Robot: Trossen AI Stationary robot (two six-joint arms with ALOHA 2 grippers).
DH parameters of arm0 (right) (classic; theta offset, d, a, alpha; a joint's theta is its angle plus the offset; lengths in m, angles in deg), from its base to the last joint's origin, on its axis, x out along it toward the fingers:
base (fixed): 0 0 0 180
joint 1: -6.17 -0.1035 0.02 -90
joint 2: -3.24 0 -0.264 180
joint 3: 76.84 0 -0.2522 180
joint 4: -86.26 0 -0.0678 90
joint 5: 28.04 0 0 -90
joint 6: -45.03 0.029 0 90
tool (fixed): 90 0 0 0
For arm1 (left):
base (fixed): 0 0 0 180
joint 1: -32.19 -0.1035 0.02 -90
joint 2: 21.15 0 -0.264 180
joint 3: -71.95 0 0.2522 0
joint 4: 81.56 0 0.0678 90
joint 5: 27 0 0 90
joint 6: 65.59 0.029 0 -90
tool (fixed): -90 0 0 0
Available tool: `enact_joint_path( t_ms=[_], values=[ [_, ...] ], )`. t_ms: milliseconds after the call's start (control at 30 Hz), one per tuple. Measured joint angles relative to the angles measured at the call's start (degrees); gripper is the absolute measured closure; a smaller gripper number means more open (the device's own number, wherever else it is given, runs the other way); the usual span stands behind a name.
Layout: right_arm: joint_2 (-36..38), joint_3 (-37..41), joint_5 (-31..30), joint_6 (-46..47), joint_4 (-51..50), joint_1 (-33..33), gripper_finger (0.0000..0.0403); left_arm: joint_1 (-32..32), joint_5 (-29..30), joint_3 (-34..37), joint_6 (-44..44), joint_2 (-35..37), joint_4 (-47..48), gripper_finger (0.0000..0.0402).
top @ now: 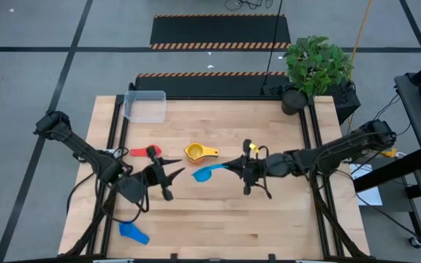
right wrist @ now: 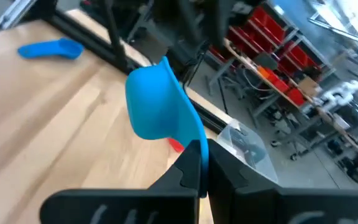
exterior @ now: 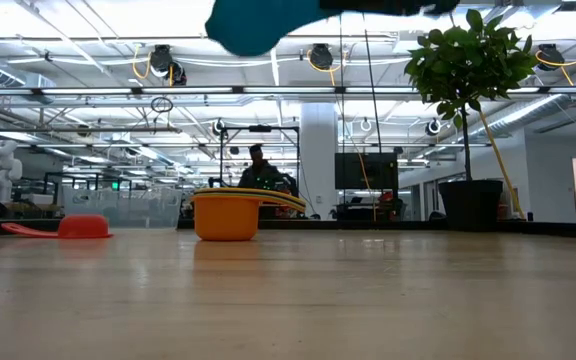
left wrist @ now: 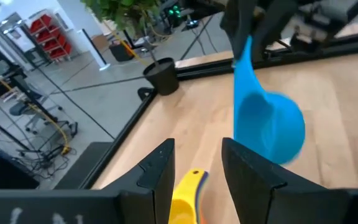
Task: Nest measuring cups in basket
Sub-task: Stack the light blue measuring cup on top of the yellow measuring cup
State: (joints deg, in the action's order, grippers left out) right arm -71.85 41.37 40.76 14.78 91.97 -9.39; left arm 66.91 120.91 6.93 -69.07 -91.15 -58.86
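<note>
Blue plastic is pinched in my right claw (top: 232, 166): I am gripping a light blue cup (top: 204, 173) by its handle, arm stretching leftward, holding it off the table mid-board. My left claw (top: 172, 175) is reaching toward it, fingers parted, empty. Just beyond, the yellow cup (top: 196, 152) is sitting; the basket (top: 145, 106) is lying at the far left.

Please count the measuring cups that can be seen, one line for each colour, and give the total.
Red cup: 1
Yellow cup: 1
Orange cup under the yellow cup: 1
Light blue cup held by the right gripper: 1
Blue cup near the table's front edge: 1
Total: 5
</note>
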Motion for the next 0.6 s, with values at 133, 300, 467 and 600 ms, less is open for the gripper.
enact_joint_path(
  t_ms=[133, 300, 467, 600],
  values=[
    [0.0, 2.9, 3.7, -4.6, 3.6, 3.7, 0.0403, -1.8, -0.6, 0.0, -0.4, 2.0, 0.0, 0.0266],
    [0.0, 6.8, 4.5, -11.0, 12.8, 6.9, 0.0403, -4.5, -1.7, 0.0, -4.1, 5.5, 1.4, 0.0266],
    [0.0, 8.9, 12.3, -16.0, 17.0, 10.0, 0.0403, -8.0, -6.2, 0.0, -8.7, 8.3, 5.1, 0.0266],
    [0.0, 9.1, 17.0, -17.0, 17.4, 12.9, 0.0403, -10.9, -7.0, 0.0, -9.4, 9.2, 7.0, 0.0266]
  ],
)
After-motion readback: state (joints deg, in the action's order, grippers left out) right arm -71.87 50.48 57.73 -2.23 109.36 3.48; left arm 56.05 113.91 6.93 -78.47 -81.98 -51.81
